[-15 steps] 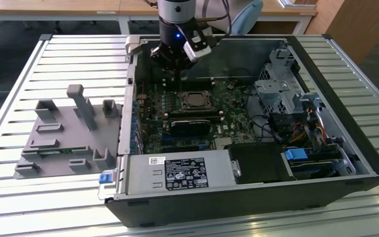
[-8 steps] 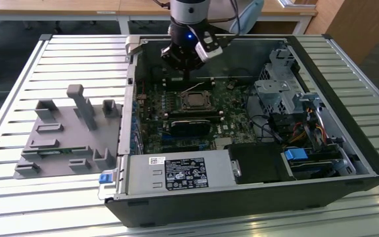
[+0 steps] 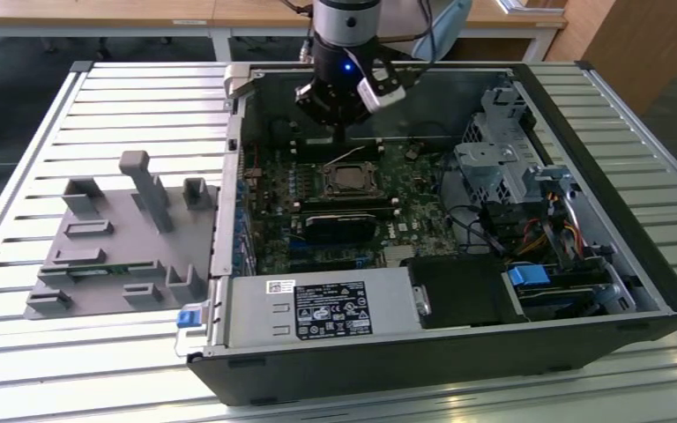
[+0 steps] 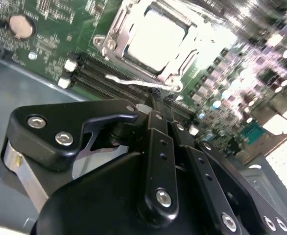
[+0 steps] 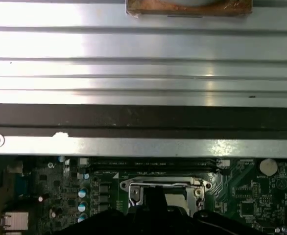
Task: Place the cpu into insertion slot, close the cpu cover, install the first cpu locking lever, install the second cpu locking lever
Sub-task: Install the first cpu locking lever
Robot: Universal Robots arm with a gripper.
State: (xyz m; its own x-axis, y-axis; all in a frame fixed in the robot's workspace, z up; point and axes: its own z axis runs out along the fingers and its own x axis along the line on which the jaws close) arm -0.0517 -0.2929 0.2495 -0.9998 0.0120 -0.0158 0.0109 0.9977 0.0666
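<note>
The cpu (image 4: 155, 34) lies in the insertion slot (image 3: 348, 181) on the green board, its silver top showing through the cut-out of the cpu cover (image 4: 115, 30), which lies flat over it. A thin wire locking lever (image 4: 133, 82) runs along the socket's edge, standing slightly off the board; the exterior view shows the lever (image 3: 345, 159) angled up from the socket. My gripper (image 4: 149, 104) hangs just above that lever's end, shut with nothing held. In the exterior view the gripper (image 3: 336, 132) sits over the socket's far side.
The open case holds a labelled power-supply box (image 3: 321, 308), a black block (image 3: 341, 222) near the socket, a drive cage (image 3: 497, 167) and cables (image 3: 539, 233). A grey fixture (image 3: 115, 238) stands on the slatted table at the exterior view's left. The case wall (image 5: 143, 117) rises close by.
</note>
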